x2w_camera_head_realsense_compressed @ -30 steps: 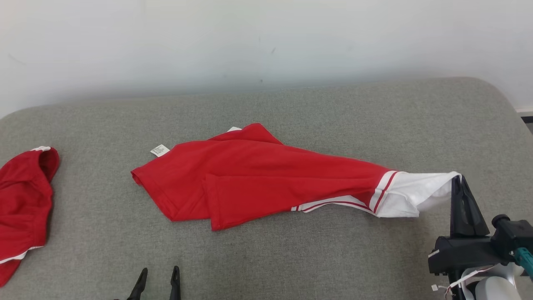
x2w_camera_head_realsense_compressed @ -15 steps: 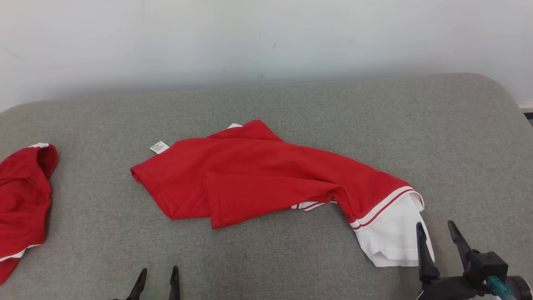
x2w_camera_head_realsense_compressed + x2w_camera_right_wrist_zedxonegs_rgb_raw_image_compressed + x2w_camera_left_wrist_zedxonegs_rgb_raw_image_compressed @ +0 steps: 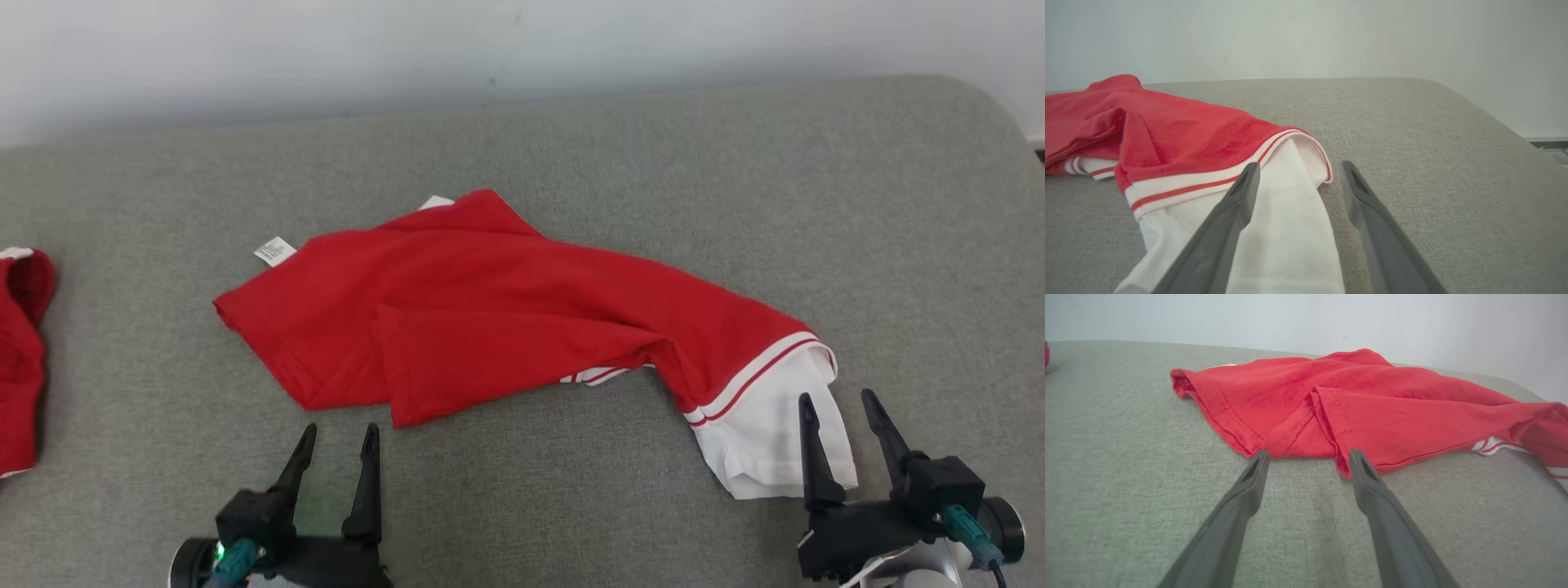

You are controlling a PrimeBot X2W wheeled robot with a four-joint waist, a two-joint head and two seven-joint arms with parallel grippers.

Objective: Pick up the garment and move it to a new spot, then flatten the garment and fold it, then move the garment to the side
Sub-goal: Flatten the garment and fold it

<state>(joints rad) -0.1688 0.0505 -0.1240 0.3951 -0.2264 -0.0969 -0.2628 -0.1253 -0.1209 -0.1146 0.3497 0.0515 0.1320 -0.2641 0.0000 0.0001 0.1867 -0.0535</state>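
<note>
A red garment (image 3: 506, 310) with a white sleeve end (image 3: 767, 441) and striped trim lies crumpled across the middle of the grey padded surface (image 3: 571, 147). My left gripper (image 3: 339, 437) stands open just short of the garment's near hem (image 3: 1298, 445), fingertips close to the fabric edge. My right gripper (image 3: 837, 404) is open over the white sleeve (image 3: 1286, 228), holding nothing. A small white label (image 3: 274, 251) sticks out at the garment's far left corner.
A second red garment (image 3: 20, 359) lies at the left edge of the surface. A pale wall (image 3: 490, 41) runs behind. The surface's rounded right corner (image 3: 988, 114) falls off to the floor. Bare grey padding lies in front and to the right.
My right gripper let go of the white sleeve, which dropped onto the surface, and moved down. The camera tilted down; both grippers now show more fully.
</note>
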